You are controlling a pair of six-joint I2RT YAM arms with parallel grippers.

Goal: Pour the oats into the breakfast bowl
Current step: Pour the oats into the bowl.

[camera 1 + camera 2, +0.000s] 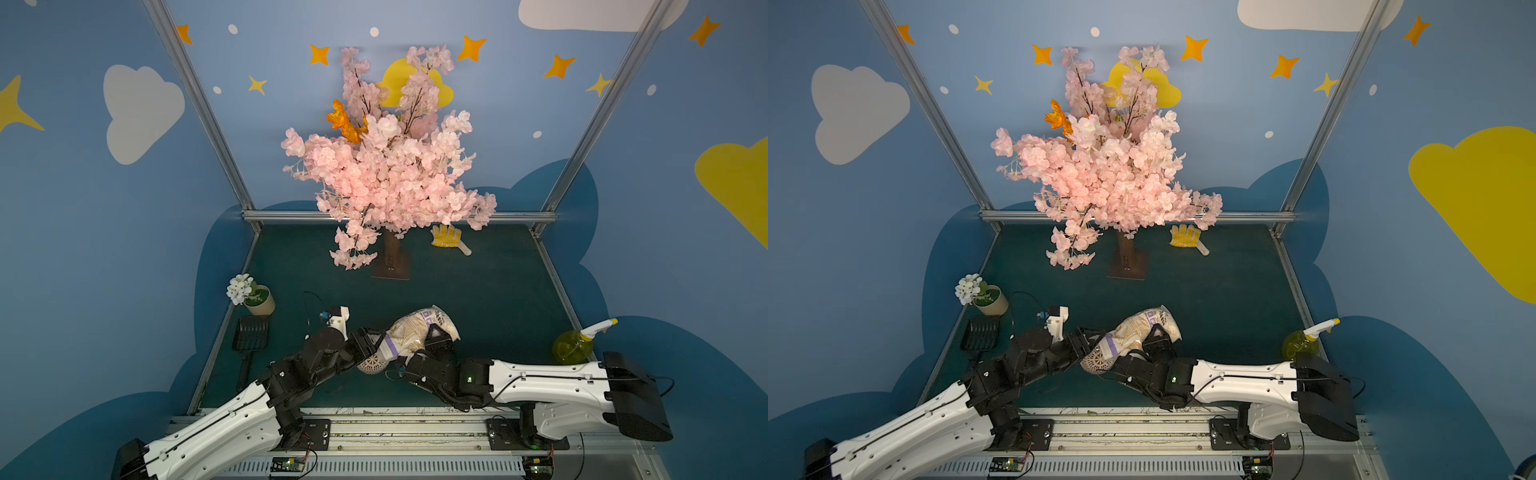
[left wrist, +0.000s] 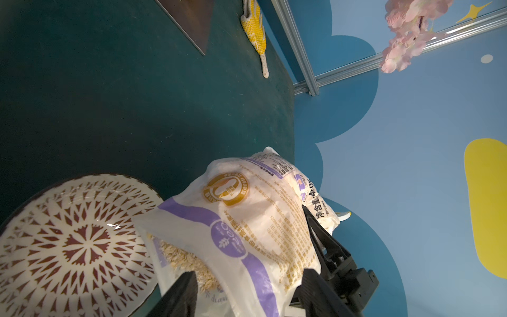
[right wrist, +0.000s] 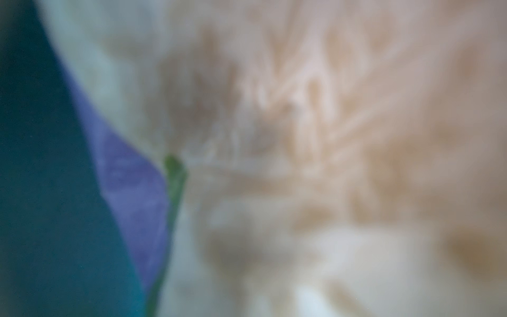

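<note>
Oats (image 1: 409, 332) bagged, suspended tilted above bench (image 1: 498, 299), open mouth held over breakfast bowl (image 1: 372, 366), apparently so flakes slide out. Left fingers (image 2: 182, 288) clamped across mouth end, likely for aiming; right fingers (image 2: 319, 236) pinching rear. Purple-banded label: "净含量" readable, gold seal illegible.

Bare mat (image 1: 478, 291) between oats bag (image 1: 415, 332) and blossom tree (image 1: 386, 166), flowerpot (image 1: 259, 302), scoop (image 1: 249, 336) left, spray bottle (image 1: 573, 345) right

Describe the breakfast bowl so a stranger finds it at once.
From the pink blossom tree, come nearer, to the oats bag. The breakfast bowl sits under its open end; brown lattice sets it apart from the plain flowerpot.
</note>
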